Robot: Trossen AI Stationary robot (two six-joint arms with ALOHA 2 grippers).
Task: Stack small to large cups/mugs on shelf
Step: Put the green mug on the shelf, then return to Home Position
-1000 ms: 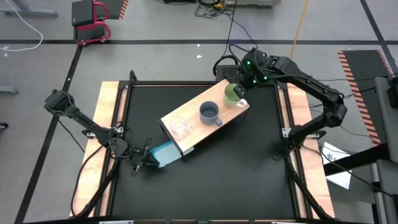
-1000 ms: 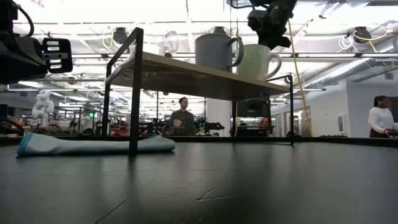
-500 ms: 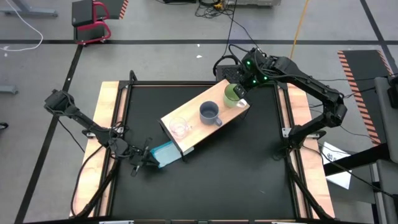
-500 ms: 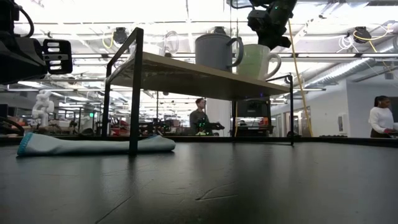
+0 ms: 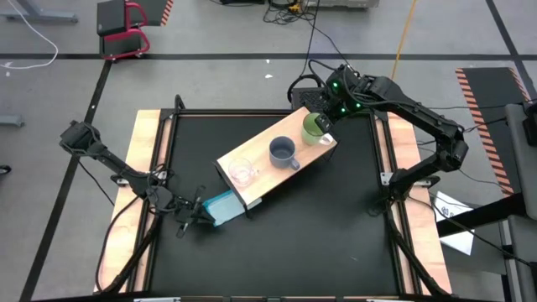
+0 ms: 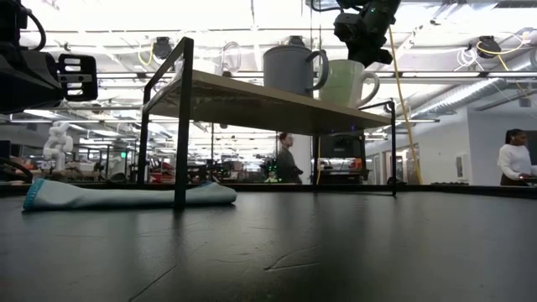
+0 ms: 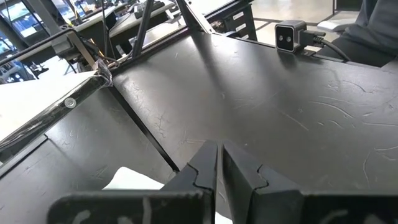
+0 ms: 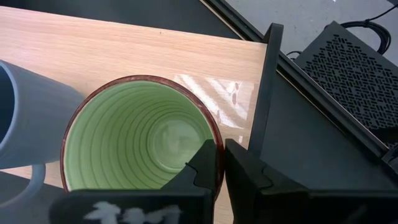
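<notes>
My right hand (image 8: 217, 163) pinches the green mug (image 8: 140, 134) by its rim so it stands upright on the shelf (image 5: 260, 159) beside the grey mug (image 5: 283, 152); left hand (image 7: 217, 165) waits shut, empty.

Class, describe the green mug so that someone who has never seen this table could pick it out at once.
Find the long light-wood shelf lying slantwise across the black table. Three vessels stand in a row on top: a clear glass cup, a grey-blue mug, then the green mug at the end under the right tool. It alone is green inside, with a dark rim.
</notes>
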